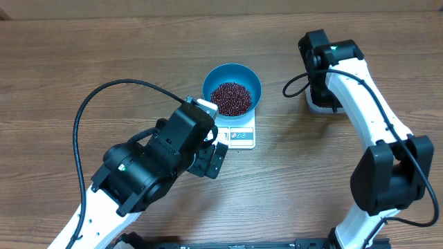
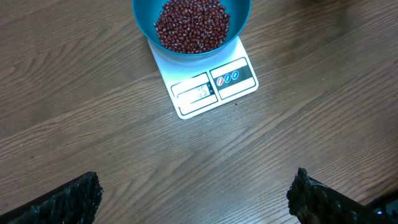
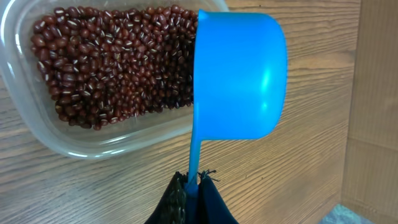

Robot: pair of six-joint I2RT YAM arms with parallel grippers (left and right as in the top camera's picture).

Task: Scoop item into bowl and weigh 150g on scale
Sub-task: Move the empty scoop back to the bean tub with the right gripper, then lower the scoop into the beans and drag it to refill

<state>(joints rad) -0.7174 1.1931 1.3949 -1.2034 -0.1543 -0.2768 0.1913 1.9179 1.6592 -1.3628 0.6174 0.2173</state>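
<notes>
The bright-blue bowl [image 1: 235, 72] stands on the white scale [image 1: 241, 135] at mid table and holds a heap of dark red-brown beans [image 1: 231, 98]. In the left wrist view the bowl [image 2: 140, 18], its beans [image 2: 191, 25] and the scale [image 2: 214, 84] lie ahead; the display digits are blurred. My left gripper [image 2: 196, 186] is open over bare wood just short of the scale, nothing between its fingers. My right gripper [image 3: 194, 180] is shut on the thin handle of a blue scoop [image 3: 239, 74], tipped on its side at the right end of a clear tub [image 3: 93, 144] of beans [image 3: 112, 68].
The tub sits at the back right of the table, mostly hidden under the right wrist [image 1: 325, 66] from overhead. A black cable [image 1: 104, 93] loops over the left side of the table. A tan vertical panel [image 3: 376, 93] rises right of the scoop.
</notes>
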